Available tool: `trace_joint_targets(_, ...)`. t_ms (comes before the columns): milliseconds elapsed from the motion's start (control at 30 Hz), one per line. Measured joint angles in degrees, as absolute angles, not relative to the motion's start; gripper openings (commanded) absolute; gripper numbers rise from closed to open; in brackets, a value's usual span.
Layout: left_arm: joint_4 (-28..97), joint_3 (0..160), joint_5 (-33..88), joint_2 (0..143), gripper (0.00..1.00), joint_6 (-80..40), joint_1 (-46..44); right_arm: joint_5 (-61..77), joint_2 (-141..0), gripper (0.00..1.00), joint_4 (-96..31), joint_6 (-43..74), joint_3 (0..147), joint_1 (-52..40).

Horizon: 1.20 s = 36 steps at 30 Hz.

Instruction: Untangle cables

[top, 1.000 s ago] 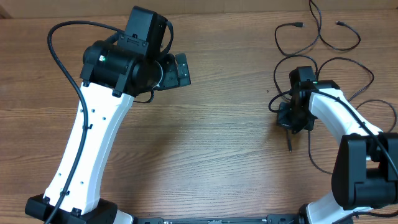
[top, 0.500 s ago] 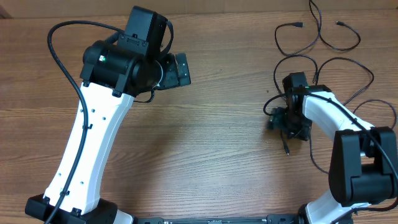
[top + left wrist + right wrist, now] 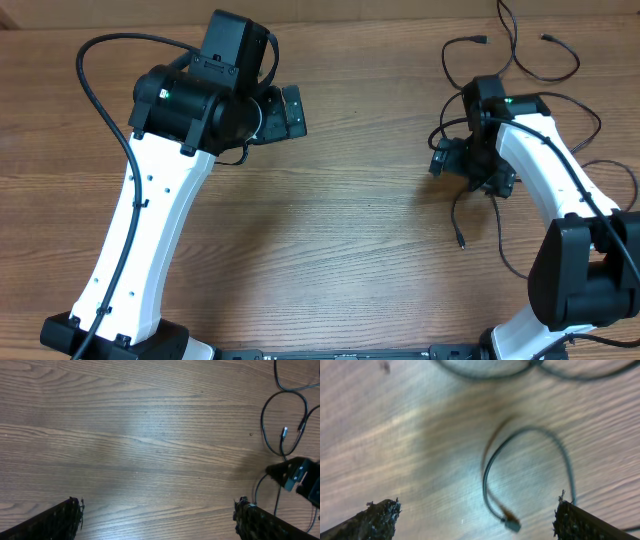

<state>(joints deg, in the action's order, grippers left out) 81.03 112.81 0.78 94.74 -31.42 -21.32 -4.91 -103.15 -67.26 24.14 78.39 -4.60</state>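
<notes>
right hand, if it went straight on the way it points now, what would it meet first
Most likely the loose cable loop lying on the table, directly ahead of the open right hand. The view is blurred, so depth is uncertain.

Light brown wood-grain table [image 3: 360, 250], faint glare mid-left.

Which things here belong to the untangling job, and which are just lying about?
Job:
cables
right gripper, open above them
left gripper, open over bare wood

Not the job:
wooden table
thick cable on the left arm
</notes>
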Motion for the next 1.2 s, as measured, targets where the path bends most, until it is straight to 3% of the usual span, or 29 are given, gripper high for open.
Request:
trace_joint_targets(267, 81.34, 112.81, 0.71, 94.74, 1.0, -31.42, -21.32, -8.58, -103.15, 1.0, -63.57, 27.38, 78.43, 2.39)
trace_joint_targets(667, 81.41, 112.81, 0.25, 94.74, 0.99, -31.42, -21.32, -8.51, -103.15, 1.0, -57.32, 28.32, 78.28, 25.82)
trace_joint_targets(1200, 81.19, 112.81, -0.97, 94.74, 1.0, -31.42, -21.32, -8.86, -103.15, 1.0, -54.02, 26.15, 72.34, 32.53)
